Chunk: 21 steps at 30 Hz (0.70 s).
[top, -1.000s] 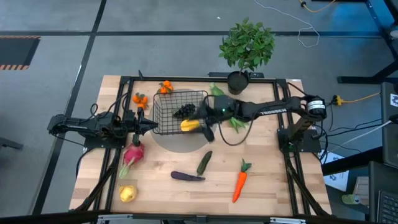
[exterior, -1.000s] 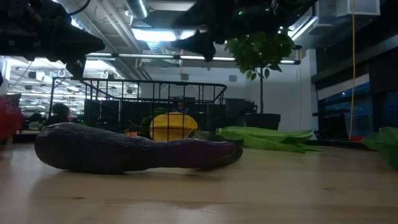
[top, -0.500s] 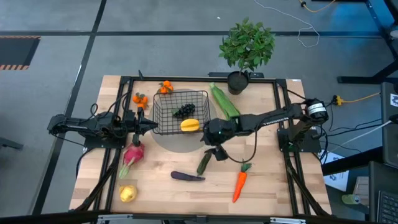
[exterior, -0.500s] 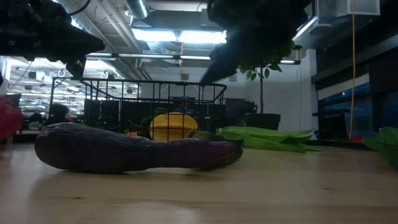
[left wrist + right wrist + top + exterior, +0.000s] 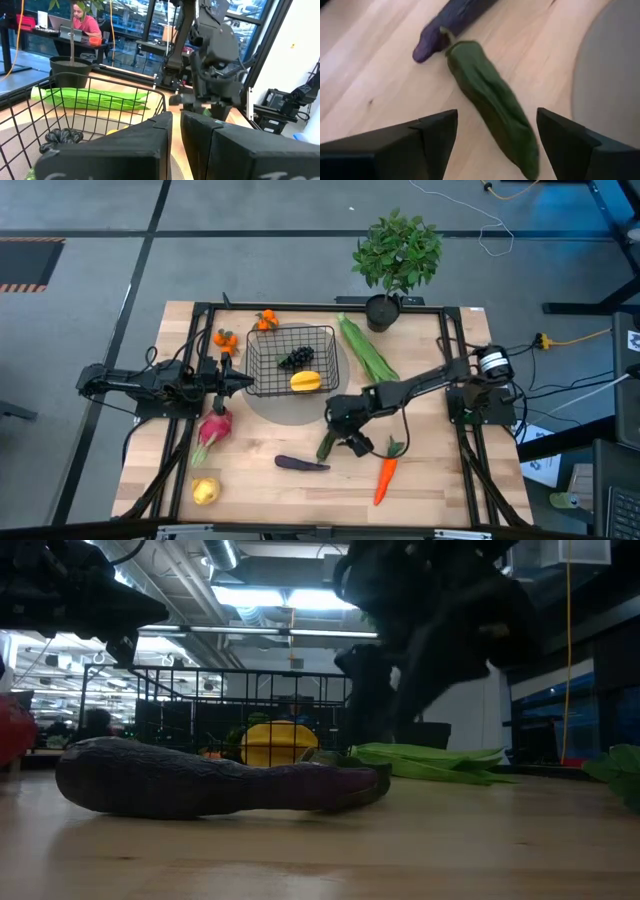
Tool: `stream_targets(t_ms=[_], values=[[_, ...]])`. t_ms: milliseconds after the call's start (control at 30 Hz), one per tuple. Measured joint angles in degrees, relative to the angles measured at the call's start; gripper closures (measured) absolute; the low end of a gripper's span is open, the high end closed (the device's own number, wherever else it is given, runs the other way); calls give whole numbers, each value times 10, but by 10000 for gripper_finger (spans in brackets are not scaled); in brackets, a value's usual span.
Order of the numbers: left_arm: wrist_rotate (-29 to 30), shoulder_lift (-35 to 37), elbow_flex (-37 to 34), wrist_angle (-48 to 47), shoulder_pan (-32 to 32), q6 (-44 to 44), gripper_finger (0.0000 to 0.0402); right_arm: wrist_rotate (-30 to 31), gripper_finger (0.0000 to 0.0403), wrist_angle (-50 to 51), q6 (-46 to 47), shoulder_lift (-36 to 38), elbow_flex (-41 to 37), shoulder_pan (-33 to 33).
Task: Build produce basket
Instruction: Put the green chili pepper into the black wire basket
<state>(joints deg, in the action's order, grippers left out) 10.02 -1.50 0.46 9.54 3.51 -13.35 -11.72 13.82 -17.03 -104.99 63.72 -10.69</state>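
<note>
The black wire basket [image 5: 290, 360] stands at the table's far middle, with dark grapes [image 5: 295, 358] and a yellow fruit [image 5: 305, 381] in it. My right gripper [image 5: 338, 436] is open just above the green cucumber [image 5: 490, 100], one finger on each side of it, touching nothing. The cucumber lies flat on the table, its end beside the purple eggplant [image 5: 450, 25]. My left gripper [image 5: 244, 383] is shut, higher than the basket's left wall [image 5: 100, 107]. My left gripper is shut in the air, higher than the basket's left wall, level, coming from the table's left. It does not touch the basket.
An orange carrot [image 5: 385, 475] lies at the near right. A pink dragon fruit [image 5: 213, 427] and a yellow fruit [image 5: 205, 491] lie at the near left. Small oranges [image 5: 225, 338] lie by the basket's far left corner. Long green pods [image 5: 365, 352] and a potted plant [image 5: 395, 260] are at the far right.
My right gripper has gone from the basket's right side toward the table's near edge and down, and now hangs over the cucumber. The yellow fruit stays in the basket.
</note>
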Motion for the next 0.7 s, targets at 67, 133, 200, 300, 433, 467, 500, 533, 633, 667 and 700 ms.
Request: stream_targets(t_ms=[67, 133, 200, 300, 433, 467, 500, 533, 633, 667, 700], values=[[0, 0, 0, 0, 0, 0, 372, 13, 144, -7, -15, -11, 0, -1], [0, 0, 0, 0, 0, 0, 372, 25, 144, -19, -28, -20, 0, -1], [0, 0, 0, 0, 0, 0, 372, 30, 144, -33, -31, -28, 0, 0], [0, 0, 0, 0, 0, 0, 372, 31, 144, -35, -36, -38, 0, -1], [0, 0, 0, 0, 0, 0, 372, 29, 144, -24, -46, -58, 0, -1], [0, 0, 0, 0, 0, 0, 372, 29, 144, -24, -45, -62, 0, -1], [0, 0, 0, 0, 0, 0, 372, 29, 144, -23, -43, -66, 0, -1], [0, 0, 0, 0, 0, 0, 372, 30, 144, -24, -42, -68, 0, -1], [0, 0, 0, 0, 0, 0, 372, 28, 144, -25, -41, -70, 1, 0], [0, 0, 0, 0, 0, 0, 372, 29, 144, -25, -40, -70, 1, 0], [0, 0, 0, 0, 0, 0, 372, 29, 144, -26, -32, -70, 1, 0]])
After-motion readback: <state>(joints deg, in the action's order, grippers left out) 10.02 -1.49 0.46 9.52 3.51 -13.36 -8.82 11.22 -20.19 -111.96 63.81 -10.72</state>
